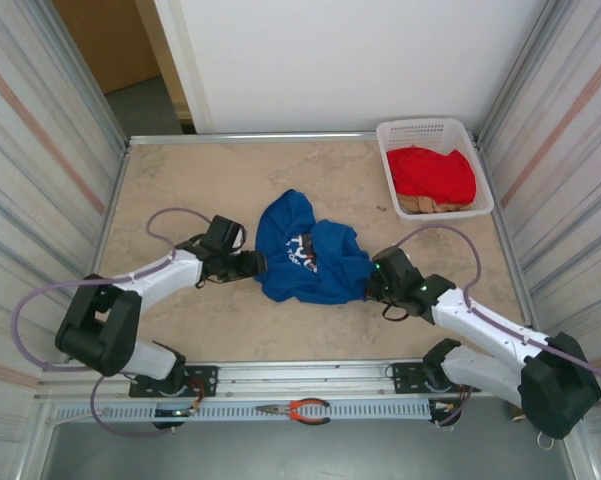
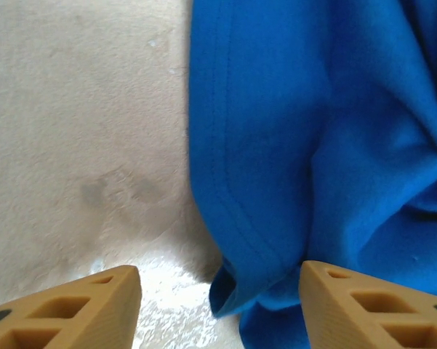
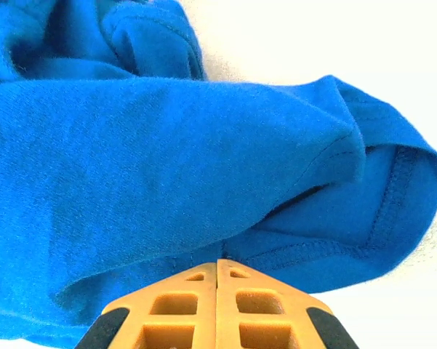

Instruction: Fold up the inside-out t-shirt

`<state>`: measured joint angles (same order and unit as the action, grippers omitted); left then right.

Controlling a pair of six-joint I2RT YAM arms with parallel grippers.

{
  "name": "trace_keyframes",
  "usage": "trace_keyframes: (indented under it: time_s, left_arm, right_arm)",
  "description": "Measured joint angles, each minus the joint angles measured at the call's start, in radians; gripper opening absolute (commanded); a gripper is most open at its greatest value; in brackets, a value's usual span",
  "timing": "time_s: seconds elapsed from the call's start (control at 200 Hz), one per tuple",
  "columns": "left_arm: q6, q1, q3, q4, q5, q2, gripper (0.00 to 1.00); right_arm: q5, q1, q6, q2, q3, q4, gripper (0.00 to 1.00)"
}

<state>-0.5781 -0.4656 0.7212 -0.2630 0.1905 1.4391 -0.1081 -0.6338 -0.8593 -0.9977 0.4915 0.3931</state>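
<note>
While my left tool [image 2: 219,280] stands wide over the shirt's [image 2: 313,131] hem on the counter [image 2: 80,109], my right tool [image 3: 217,263] pinches shut on a fold.

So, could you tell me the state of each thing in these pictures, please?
T-shirt: crumpled in a heap on the table, not folded.
Left gripper: open, straddling the shirt's hem.
Right gripper: shut, tips against the shirt; whether it holds cloth is unclear.
Basket: upright, holding a red garment and a tan cloth.
Pliers: lying flat at the near edge.
</note>
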Motion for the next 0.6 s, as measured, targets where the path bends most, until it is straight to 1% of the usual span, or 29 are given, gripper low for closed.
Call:
trace_keyframes:
  time_s: [0.03,0.065,0.085,0.115,0.135,0.215,0.311,0.416,0.496,0.576,0.601]
  left_arm:
    - [0.000,-0.002,0.000,0.013,0.000,0.012,0.45]
    - [-0.001,-0.002,0.000,0.027,0.003,0.027,0.36]
    - [-0.008,-0.004,0.000,0.035,0.005,0.037,0.29]
    - [-0.008,-0.006,0.001,0.045,0.008,0.051,0.10]
    - [-0.003,-0.006,0.002,0.049,0.011,0.060,0.00]
    - [0.003,-0.008,0.014,0.055,0.011,0.097,0.00]
    - [0.013,-0.008,0.053,0.026,0.003,0.095,0.00]
    - [0.038,0.005,0.142,-0.033,-0.009,0.039,0.00]
    - [0.058,0.027,0.224,-0.072,-0.008,-0.026,0.00]
    - [0.079,0.048,0.289,-0.097,-0.008,-0.083,0.00]
    - [0.085,0.054,0.302,-0.103,-0.007,-0.098,0.00]
  right_arm:
    - [-0.001,0.002,0.000,0.009,0.000,0.000,0.00]
    - [0.000,0.008,0.000,0.020,0.000,0.000,0.00]
    - [0.000,0.010,0.000,0.026,0.001,0.000,0.00]
    - [0.000,0.015,0.002,0.035,0.002,0.001,0.00]
    - [0.002,0.018,0.003,0.039,0.002,0.001,0.00]
    - [0.008,0.039,0.005,0.059,0.007,0.003,0.00]
    - [0.035,0.089,0.018,0.083,0.035,0.014,0.00]
    - [0.063,0.152,0.045,0.108,0.100,0.030,0.00]
    - [0.084,0.172,0.062,0.116,0.140,0.034,0.00]
    - [0.111,0.164,0.069,0.111,0.151,0.035,0.34]
    - [0.114,0.156,0.071,0.106,0.151,0.039,0.43]
